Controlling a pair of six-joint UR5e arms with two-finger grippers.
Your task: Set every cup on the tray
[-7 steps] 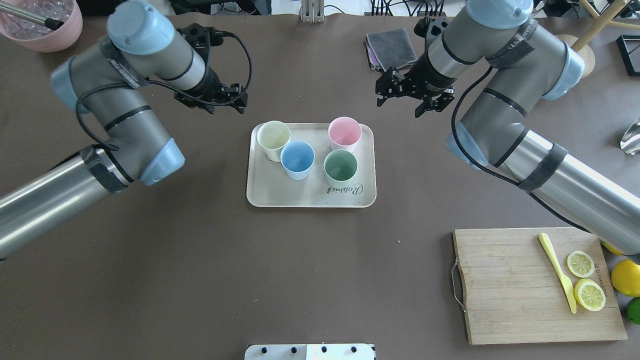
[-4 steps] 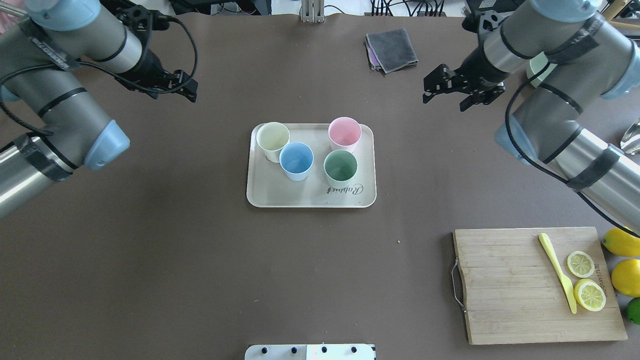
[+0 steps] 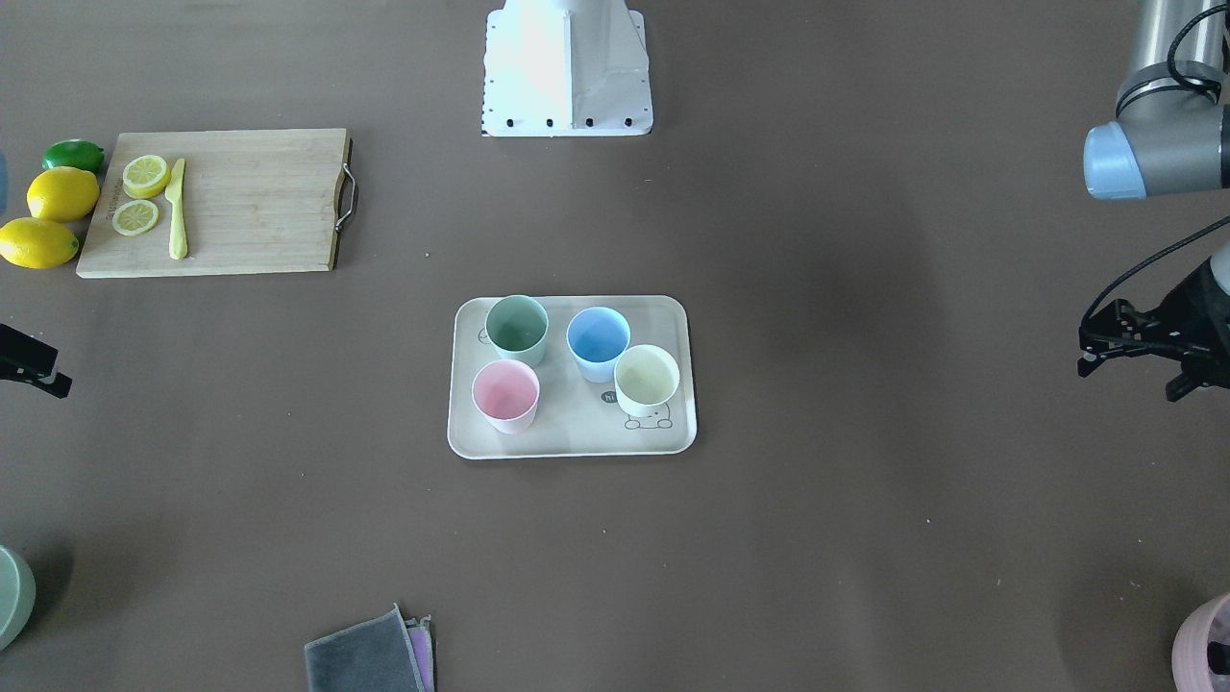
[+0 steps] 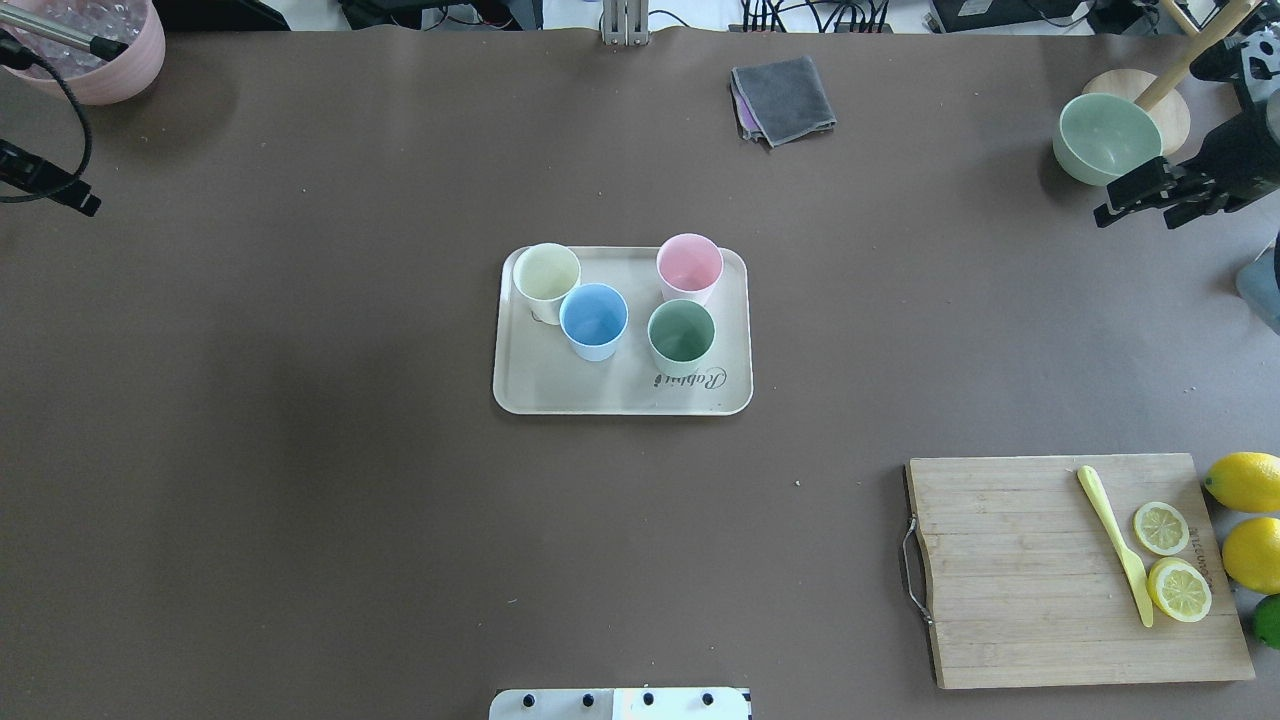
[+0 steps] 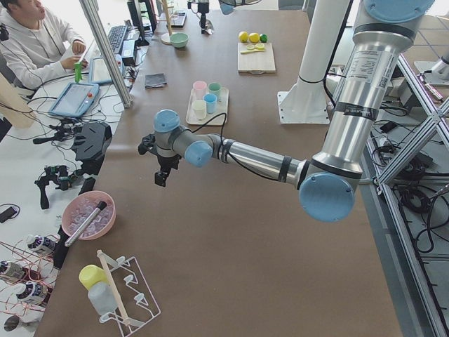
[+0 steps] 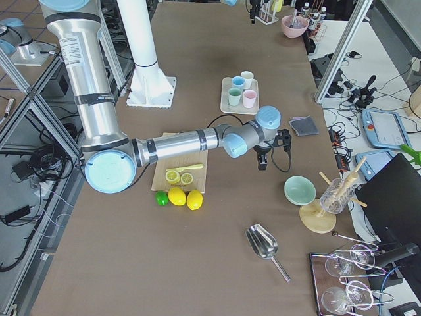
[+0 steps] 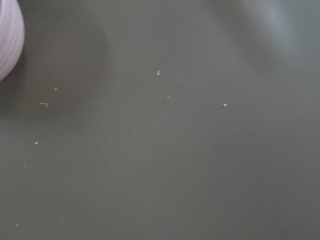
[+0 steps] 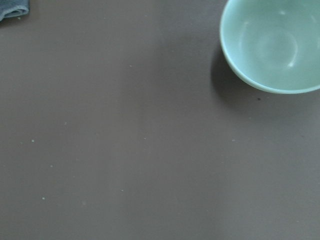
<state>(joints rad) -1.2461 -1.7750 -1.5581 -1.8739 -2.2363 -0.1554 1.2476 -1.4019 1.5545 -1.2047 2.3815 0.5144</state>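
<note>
The cream-beige tray (image 4: pixel 560 385) lies mid-table, also in the front view (image 3: pixel 567 437). All four cups stand upright on it: cream-yellow (image 4: pixel 546 272), light blue (image 4: pixel 594 316), pink (image 4: pixel 689 264) and pale green (image 4: pixel 681 333). The front view shows them too: green (image 3: pixel 516 325), blue (image 3: pixel 598 336), pink (image 3: pixel 504 392), cream (image 3: pixel 647 377). My left gripper (image 3: pixel 1132 380) is open and empty, far out to the tray's left side. My right gripper (image 4: pixel 1136 220) is open and empty, far out to its right, next to a green bowl.
A green bowl (image 4: pixel 1105 138) and a wooden stand sit at the far right, a pink bowl (image 4: pixel 95 50) at the far left corner, and a grey cloth (image 4: pixel 785 98) at the back. A cutting board (image 4: pixel 1020 570) with lemon slices and a yellow knife lies near right, lemons (image 4: pixel 1245 520) beside it.
Both arms have swung outward from beside the tray to the table's left and right edges. The cups and the tray have not moved.
</note>
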